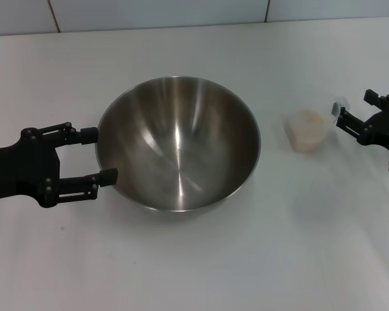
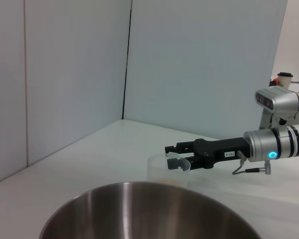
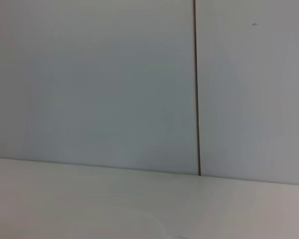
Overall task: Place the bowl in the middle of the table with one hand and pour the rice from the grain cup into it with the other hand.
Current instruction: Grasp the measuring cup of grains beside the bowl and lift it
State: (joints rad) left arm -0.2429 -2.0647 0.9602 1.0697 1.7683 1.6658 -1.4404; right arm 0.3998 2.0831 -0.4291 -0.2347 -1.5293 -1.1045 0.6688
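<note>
- The stainless-steel mixing bowl (image 1: 178, 144) sits roughly mid-surface (image 1: 194, 265) already, so the placing half looks basically done.
- The left hand (image 1: 98, 155) is spread open at the bowl's left rim — one finger near the rim's outer edge, the other by the wall lower down, not clamped on anything as far as I can tell.
- The grain cup (image 1: 306, 130) stands upright to the right of the bowl, well apart from it, rice (image 1: 308, 120) inside — pouring hasn't started.
- The right hand (image 1: 345, 116) is just beside the cup on its right side, fingers parted, not gripping yet.
- What's left, I'd say: grab the cup, carry it over, tip it.
- Nothing sits between cup and bowl; only white wall panels (image 3: 139, 84) behind.
</note>
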